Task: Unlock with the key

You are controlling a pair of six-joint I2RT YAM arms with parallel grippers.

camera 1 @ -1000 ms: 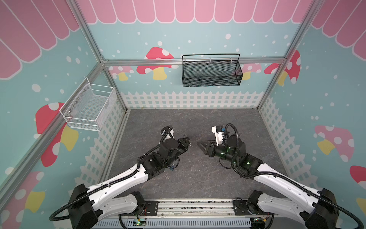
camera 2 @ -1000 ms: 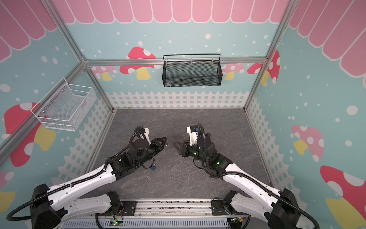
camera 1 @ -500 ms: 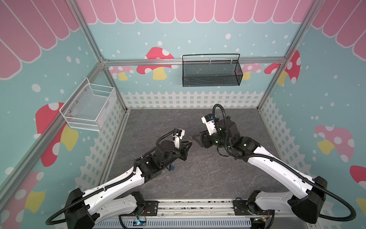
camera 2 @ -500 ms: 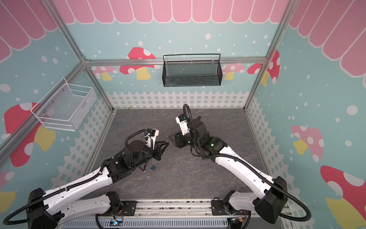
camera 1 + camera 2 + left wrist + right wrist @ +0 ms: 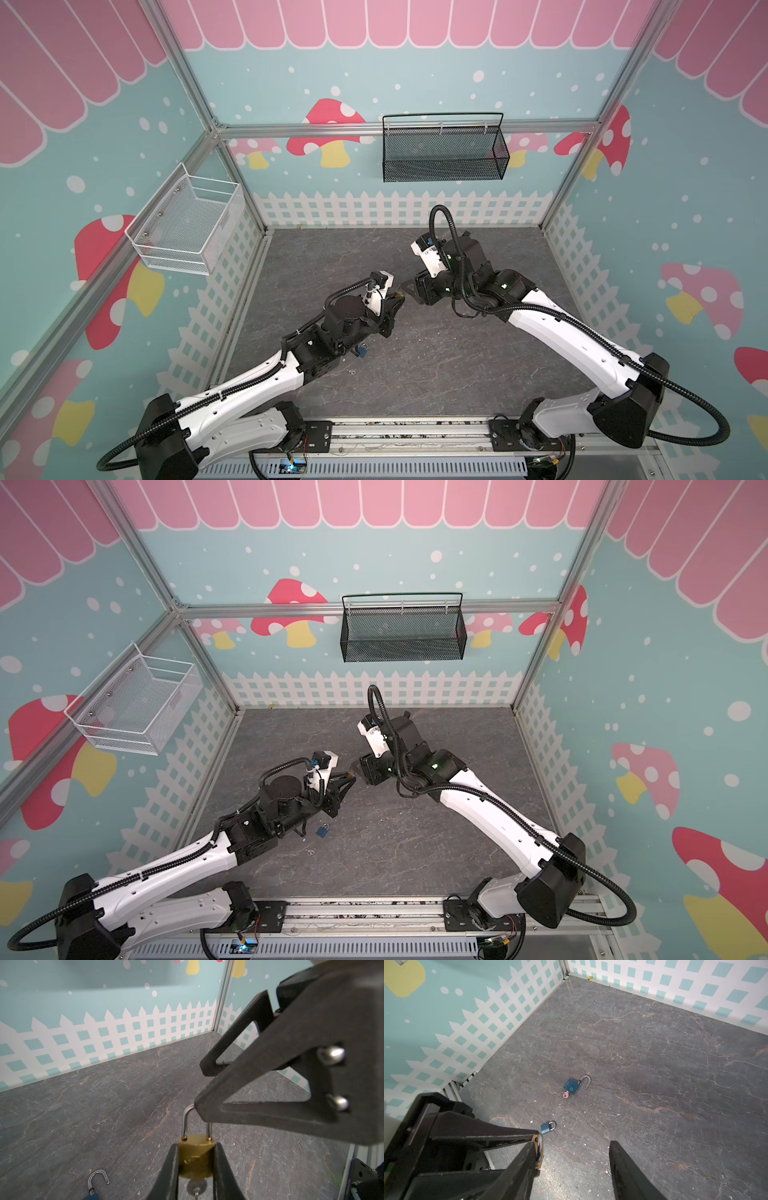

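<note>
My left gripper [image 5: 196, 1165] is shut on a brass padlock [image 5: 195, 1157], held above the floor near the middle in both top views [image 5: 400, 294] [image 5: 351, 774]. Its silver shackle [image 5: 185, 1124] points away from the wrist, and both legs reach the body. A silver key [image 5: 196, 1187] sticks out of the padlock's underside between the fingers. My right gripper [image 5: 575, 1167] stands open at the shackle's end [image 5: 409, 287]. One of its fingers [image 5: 525, 1167] lies beside the shackle [image 5: 539, 1147], and nothing is between the two fingers.
On the grey floor [image 5: 654, 1053] lie a blue padlock [image 5: 572, 1086] with an open shackle and a key in it, and a smaller blue padlock [image 5: 547, 1127]. A blue padlock [image 5: 322, 830] shows beside the left arm. A black basket [image 5: 442, 149] and a white basket [image 5: 187, 226] hang on the walls.
The right arm has lifted and swung in towards the left gripper, and its jaws have spread wider. The left gripper kept hold of the brass padlock and shifted slightly.
</note>
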